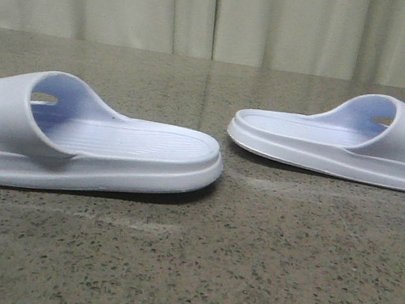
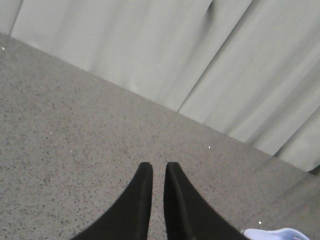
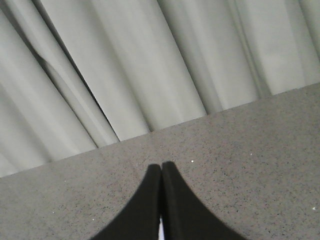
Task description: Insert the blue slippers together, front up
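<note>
Left tool (image 2: 159, 172) narrowly parted, empty, right tool (image 3: 161, 167) pressed closed, empty

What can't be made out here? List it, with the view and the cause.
- Left slipper: front view, its strap end is cut off by the picture's left edge.
- Right slipper: front view, its strap end runs off the right edge.
- Pale blue scrap: left wrist view, cropped by the bottom edge; which slipper it is, unclear.
- Left claw and right claw: absent from the front view, so their place relative to the slippers is unknown.
</note>
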You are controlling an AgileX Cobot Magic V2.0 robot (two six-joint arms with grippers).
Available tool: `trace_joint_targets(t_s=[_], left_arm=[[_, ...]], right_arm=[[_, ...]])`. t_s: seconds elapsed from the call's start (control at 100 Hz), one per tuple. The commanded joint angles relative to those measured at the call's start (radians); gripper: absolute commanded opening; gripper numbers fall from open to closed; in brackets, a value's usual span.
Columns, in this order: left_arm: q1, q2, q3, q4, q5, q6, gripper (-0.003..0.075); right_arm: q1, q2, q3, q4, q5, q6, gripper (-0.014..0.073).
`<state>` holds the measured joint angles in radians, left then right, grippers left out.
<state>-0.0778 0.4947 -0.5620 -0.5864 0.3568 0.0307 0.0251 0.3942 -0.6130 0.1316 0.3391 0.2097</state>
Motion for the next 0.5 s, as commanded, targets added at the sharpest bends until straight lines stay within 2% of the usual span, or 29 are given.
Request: trace_joint_targets(t_s=[0.0, 0.14, 0.23, 0.3, 0.37, 0.44, 0.49], left_arm=[[0.001, 0.096, -0.082, -0.020, -0.003, -0.008, 0.0015], [0.001, 0.182, -0.096, -0.070, -0.003, -0.008, 0.0016], [0.001, 0.212, -0.096, -0.092, -0.003, -0.008, 0.0020], [0.001, 0.223, -0.096, -0.095, 0.004, -0.008, 0.0052], [0.001, 0.225, -0.096, -0.095, 0.007, -0.008, 0.0127], [0.001, 0.225, -0.096, -0.095, 0.007, -0.008, 0.0241], [0.001, 0.225, -0.096, -0.095, 0.007, -0.008, 0.0354]], right_arm=[[0.002, 0.095, -0.102, 0.005, -0.017, -0.005, -0.0106], [0.002, 0.188, -0.123, 0.026, -0.029, -0.005, -0.0104], [0.002, 0.224, -0.123, 0.076, -0.031, -0.005, -0.0053], [0.002, 0.241, -0.123, 0.099, -0.029, -0.005, 0.0037], [0.002, 0.254, -0.123, 0.106, -0.031, -0.005, 0.0168], [0.002, 0.265, -0.123, 0.131, -0.039, -0.005, 0.0330], [0.002, 0.272, -0.123, 0.144, -0.048, -0.005, 0.0442]])
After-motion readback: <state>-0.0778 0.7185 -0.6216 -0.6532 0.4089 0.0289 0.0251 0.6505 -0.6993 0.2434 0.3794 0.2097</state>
